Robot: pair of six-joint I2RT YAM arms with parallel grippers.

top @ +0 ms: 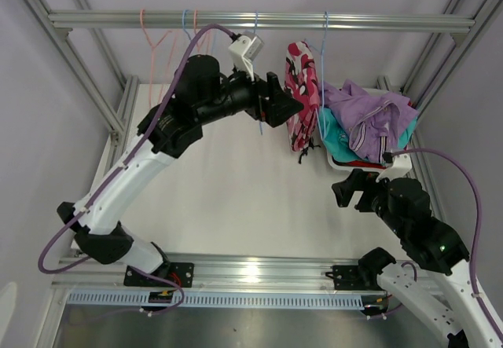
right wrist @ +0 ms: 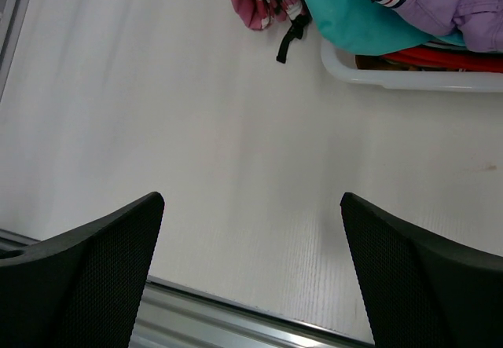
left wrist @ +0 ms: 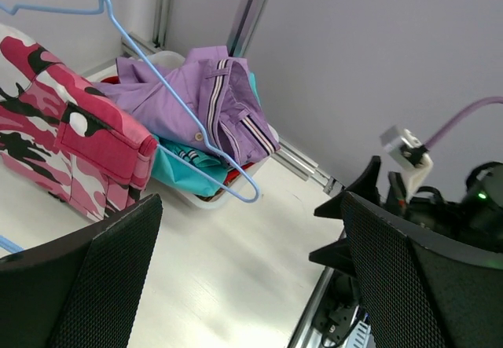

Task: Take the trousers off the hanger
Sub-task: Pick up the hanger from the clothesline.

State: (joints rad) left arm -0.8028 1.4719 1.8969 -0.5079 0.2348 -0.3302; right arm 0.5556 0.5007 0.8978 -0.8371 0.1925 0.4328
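The pink camouflage trousers (top: 300, 97) (left wrist: 71, 140) hang folded over a blue wire hanger (top: 324, 45) (left wrist: 185, 112) under the top rail. My left gripper (top: 288, 107) (left wrist: 251, 234) is raised just left of them, open, with nothing between its fingers. Lilac trousers (top: 369, 116) (left wrist: 212, 97) (right wrist: 440, 2) lie on top of teal trousers (top: 336, 137) (left wrist: 185, 167) (right wrist: 346, 18) and red trousers (right wrist: 424, 56) in a white basket (top: 399, 160) (right wrist: 409, 81). Low over the table in front of the basket, my right gripper (top: 354, 191) (right wrist: 251, 206) is open and empty.
Several bare pink and blue hangers (top: 185, 30) hang on the top rail (top: 118, 20) at the left. Frame posts stand at both sides, and an aluminium rail (top: 251, 269) runs along the near table edge. A black strap (right wrist: 289, 38) dangles from the camouflage trousers.
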